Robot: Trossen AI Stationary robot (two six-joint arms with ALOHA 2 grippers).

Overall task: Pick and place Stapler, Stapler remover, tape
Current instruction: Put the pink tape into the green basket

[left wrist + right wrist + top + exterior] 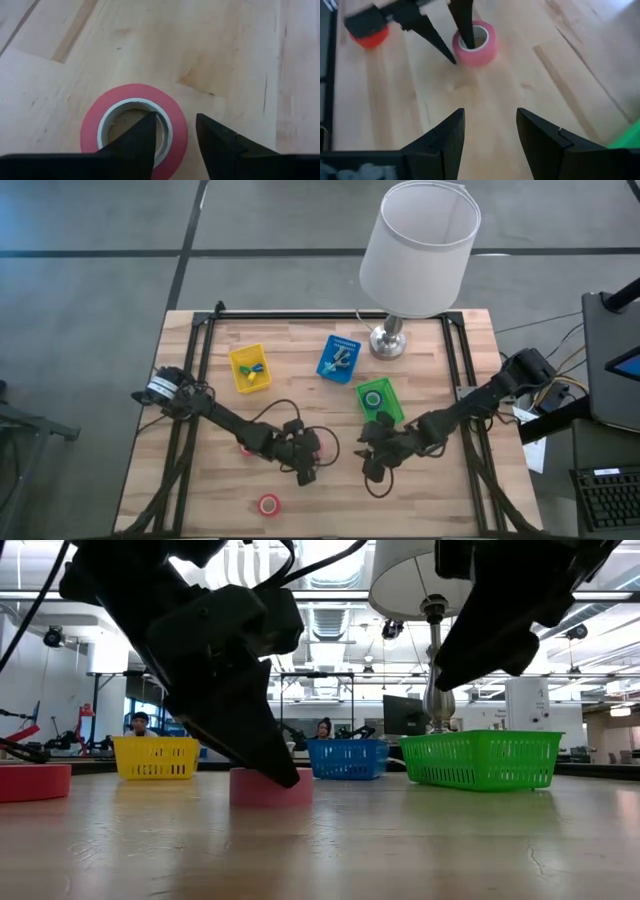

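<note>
Left gripper (172, 142) fingers straddle one pink tape (134, 122) wall, narrow gap, not clamped. Right gripper (490, 135) partly open, empty. High view: three trays, yellow (249, 368), blue (338, 357), green (379, 400); second tape (269, 503) at 6 o'clock on counter (440, 490).

High view: pink tape roll (312, 463) under left gripper (310, 468) hidden by gripper body. Another red roll (246, 448) mostly covered by left arm. Contents of yellow tray (249, 367) and blue tray (339, 358) too small to identify. Lamp shade (419, 246) hides part of table's far edge.
</note>
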